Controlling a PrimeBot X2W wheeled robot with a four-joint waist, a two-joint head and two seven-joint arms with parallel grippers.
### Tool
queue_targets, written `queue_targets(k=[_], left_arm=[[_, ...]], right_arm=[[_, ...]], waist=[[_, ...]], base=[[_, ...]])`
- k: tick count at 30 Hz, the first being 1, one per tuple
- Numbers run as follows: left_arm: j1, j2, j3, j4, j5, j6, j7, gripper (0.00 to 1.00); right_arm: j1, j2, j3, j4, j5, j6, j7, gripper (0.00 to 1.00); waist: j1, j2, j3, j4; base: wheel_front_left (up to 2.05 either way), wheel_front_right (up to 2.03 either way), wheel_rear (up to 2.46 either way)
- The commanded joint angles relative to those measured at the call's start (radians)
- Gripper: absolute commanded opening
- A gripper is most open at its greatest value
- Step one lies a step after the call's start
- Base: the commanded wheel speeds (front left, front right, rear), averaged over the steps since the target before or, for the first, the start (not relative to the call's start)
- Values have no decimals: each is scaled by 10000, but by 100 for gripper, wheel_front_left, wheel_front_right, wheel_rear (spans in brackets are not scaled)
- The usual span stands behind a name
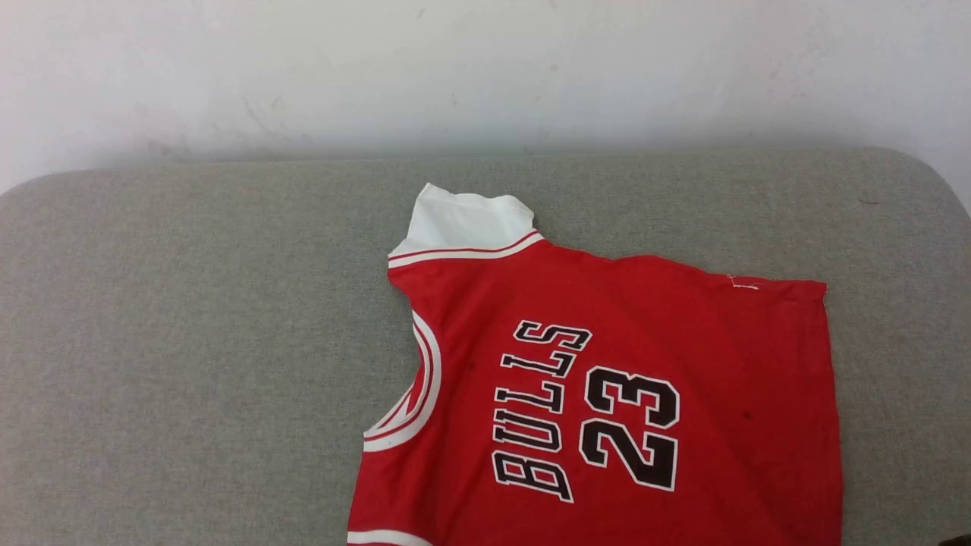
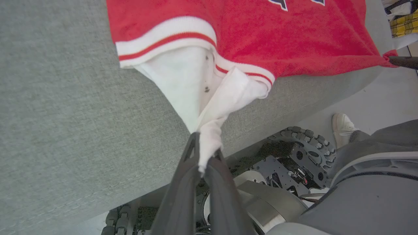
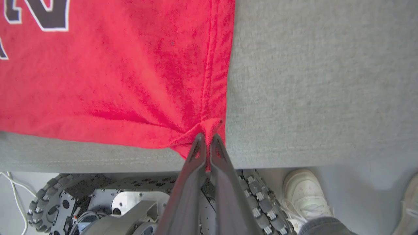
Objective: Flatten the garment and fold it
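Note:
The garment (image 1: 630, 379) lies front up on the grey table (image 1: 190, 341), "BULLS 23" reading sideways, one white sleeve (image 1: 466, 220) at the far side. In the left wrist view my left gripper (image 2: 205, 147) is shut on the tip of the near white sleeve (image 2: 209, 98), pulled past the table's near edge. In the right wrist view my right gripper (image 3: 205, 140) is shut on a bunched red hem corner of the garment (image 3: 130, 81) near that same edge. The right gripper's dark finger (image 2: 403, 61) also shows in the left wrist view, pinching that corner.
A white wall (image 1: 485, 68) rises behind the table. Below the table's near edge sit my base and wheels (image 2: 303, 150). A person's white shoes (image 3: 303, 192) stand on the floor beside the base. Plaid fabric (image 2: 403, 23) lies past the table's corner.

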Motion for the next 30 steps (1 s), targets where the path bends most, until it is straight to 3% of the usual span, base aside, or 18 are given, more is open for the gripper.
queue_targets(k=[1,11,15,18,30], left_arm=[[-96,112,179,-94,72,95,-184,0],[-1410,387,849,-228,1124,-134,-977,0],[-2410,399,1082,-128,1587,-508,-1099,0],[-3469,248,1161,252,1889,-1033,-1030,0],[-5465,-391,1258,1873,2451,-2055,-1454,0]], right_arm=[[-154,39,-82,-110,-59,-7,-308,0],[-1612,-308,195,-135,-556,-7,-1683,0],[-2486,-498,415,-112,-808,-7,-2169,0],[-3372,-556,635,51,-976,-7,-2426,0],[-5370,-890,951,932,-1582,-7,-2884,0]], waist=[[0,0,17,-13],[0,0,580,-331],[0,0,1268,-429],[0,0,1985,-484],[0,0,3478,-587]], base=[[0,0,0],[0,0,0],[0,0,0],[0,0,0],[0,0,0]])
